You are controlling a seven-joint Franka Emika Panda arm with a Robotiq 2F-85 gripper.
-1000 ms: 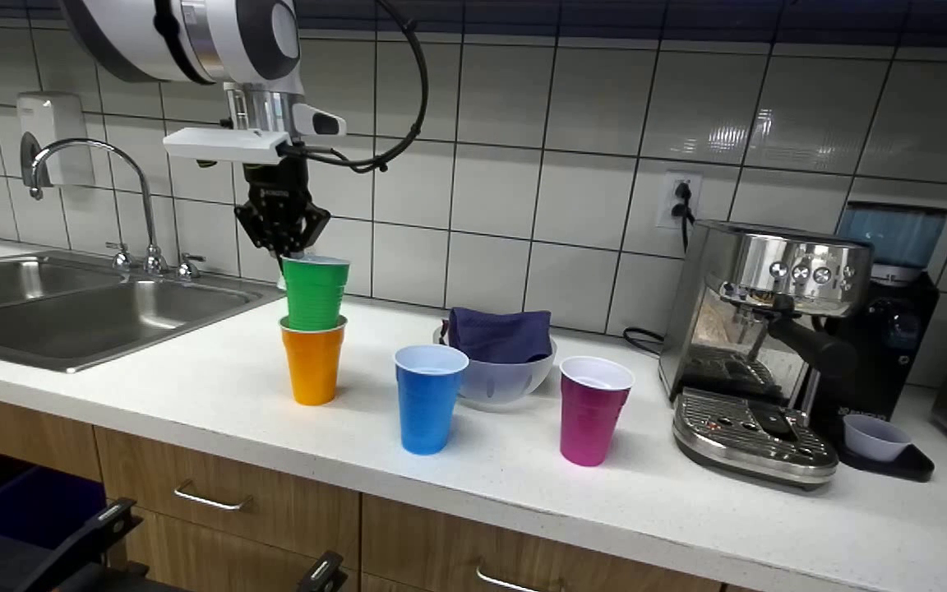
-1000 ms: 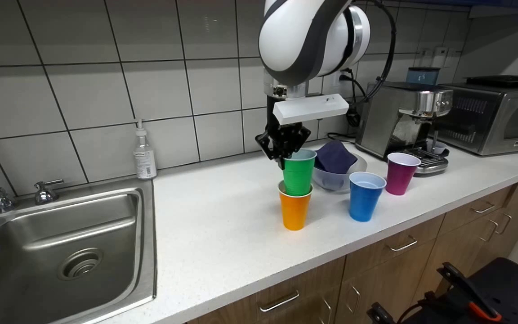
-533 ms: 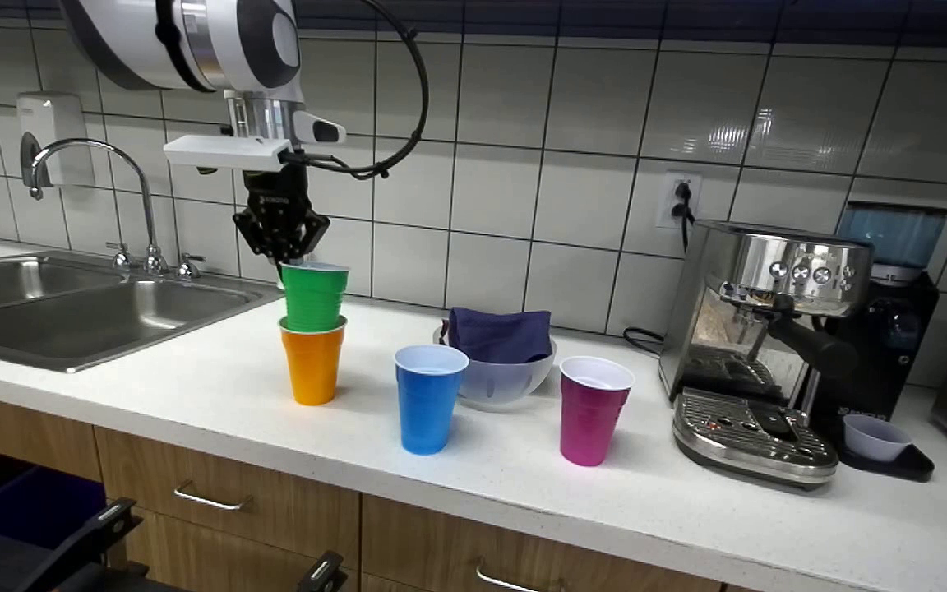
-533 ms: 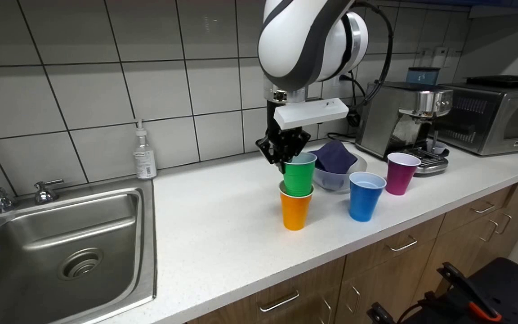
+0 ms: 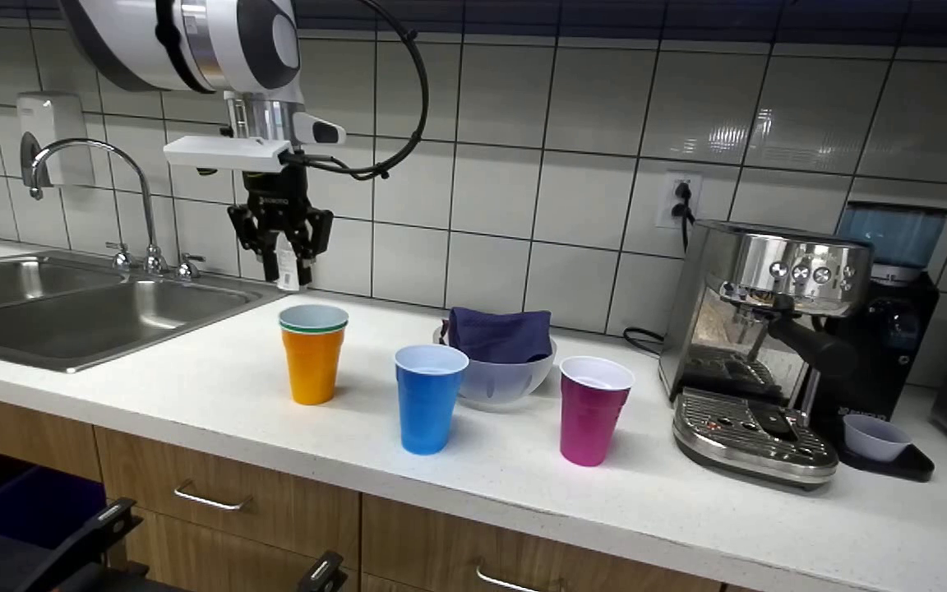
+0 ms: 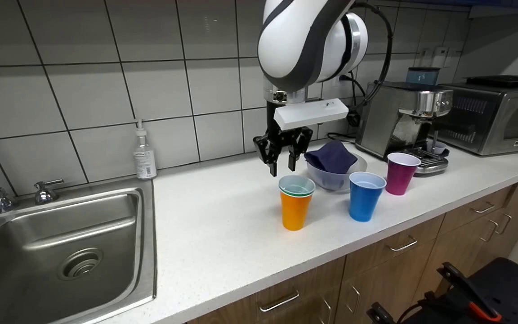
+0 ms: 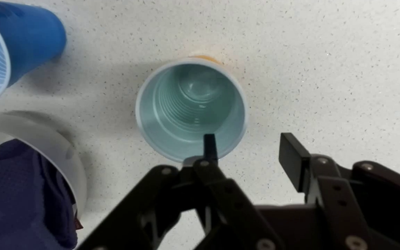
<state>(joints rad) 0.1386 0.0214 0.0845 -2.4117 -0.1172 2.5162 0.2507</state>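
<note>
End effector (image 6: 283, 170) approx. vert. under arm (image 6: 288, 47), jaws apart w/ gap

Hand (image 6: 283, 169) black; orange cup (image 6: 295, 213) plain, green cup (image 7: 192, 109) pale teal inside. Blue cup (image 5: 426, 413) pale blue within, magenta cup (image 5: 592, 421) whitish within, cloth (image 5: 500, 335) deep navy. Desk (image 7: 342, 69) off-white with fine grey flecks; wall tiles (image 5: 587, 196) grey-white, dark-lined.

A kitchen: sink (image 6: 38, 270) (plus an espresso machine (image 5: 736, 329)).
</note>
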